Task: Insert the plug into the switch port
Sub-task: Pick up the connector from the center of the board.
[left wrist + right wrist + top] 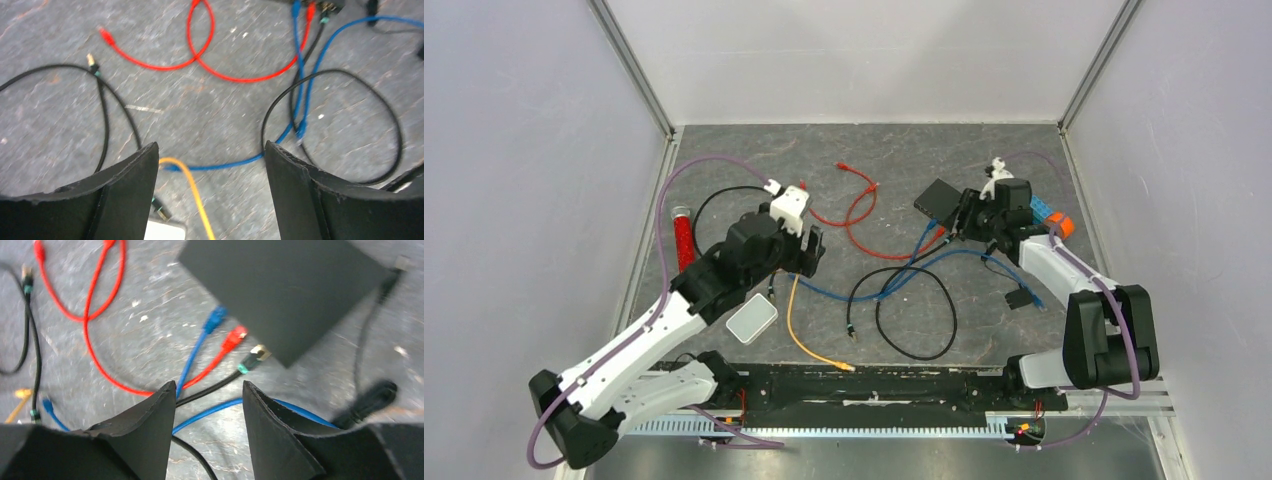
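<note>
"Where's the plug it's after?"

"The metal-shelled plug (256,356) on the black cable (220,381) lies flat just off the switch's (285,285) near edge, beside the red plug (234,338) and blue plug (215,319)."

"How should it go about this?"

"I'd pinch the teal boot right behind the shell, square it to the switch, then push straight. Gripping further down the cable would let it flop."

"Which way is it facing?"

"Long axis along the tabletop, nose slanting toward the switch, cable trailing away."

"And the hands?"

"The right gripper (209,385) hangs over that cable, fingers half spread, pinching nothing. The left gripper (211,146), well away from the switch, is spread wide and empty."
</note>
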Controlling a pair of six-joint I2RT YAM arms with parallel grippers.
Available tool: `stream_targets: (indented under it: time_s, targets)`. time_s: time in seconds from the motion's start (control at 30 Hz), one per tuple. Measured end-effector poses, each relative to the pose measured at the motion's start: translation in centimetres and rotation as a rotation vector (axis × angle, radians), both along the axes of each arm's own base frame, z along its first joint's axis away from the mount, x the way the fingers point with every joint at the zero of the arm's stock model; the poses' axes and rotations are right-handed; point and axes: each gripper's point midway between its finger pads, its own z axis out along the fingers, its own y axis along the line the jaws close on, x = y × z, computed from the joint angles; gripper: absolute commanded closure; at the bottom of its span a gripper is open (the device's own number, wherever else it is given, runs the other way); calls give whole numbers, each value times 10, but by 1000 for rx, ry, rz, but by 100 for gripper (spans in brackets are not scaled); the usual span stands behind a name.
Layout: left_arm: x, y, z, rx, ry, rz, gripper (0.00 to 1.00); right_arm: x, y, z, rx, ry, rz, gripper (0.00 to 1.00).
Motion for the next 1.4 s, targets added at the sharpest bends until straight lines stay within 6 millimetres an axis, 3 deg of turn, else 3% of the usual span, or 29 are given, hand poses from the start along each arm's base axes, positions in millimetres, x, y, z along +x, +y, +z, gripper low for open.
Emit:
stream_targets:
  time_s: [0.2, 0.33, 0.43, 0.6, 0.73, 0.93, 1.23, 1.4]
  targets:
    - [-16, 43, -43, 145, 12, 69, 18, -2, 67, 13, -63, -135, 272, 47]
    - [-14, 51, -44, 175, 5, 97, 20, 22, 95, 13, -81, -129, 258, 47]
    - [-14, 53, -47, 189, 9, 104, 20, 33, 115, 1, -75, -117, 254, 47]
    - [-12, 55, -48, 202, 10, 118, 20, 41, 170, -23, -94, -97, 353, 49]
    - [-12, 55, -48, 206, 10, 119, 20, 57, 205, -24, -81, -103, 353, 54]
    - [-9, 56, -60, 245, 41, 133, 22, 76, 206, -19, -126, -140, 300, 50]
    - [-8, 58, -65, 262, 56, 152, 23, 147, 224, 26, -351, -416, 441, 48]
    - [-6, 64, -60, 263, 33, 182, 23, 176, 231, 15, -397, -448, 484, 46]
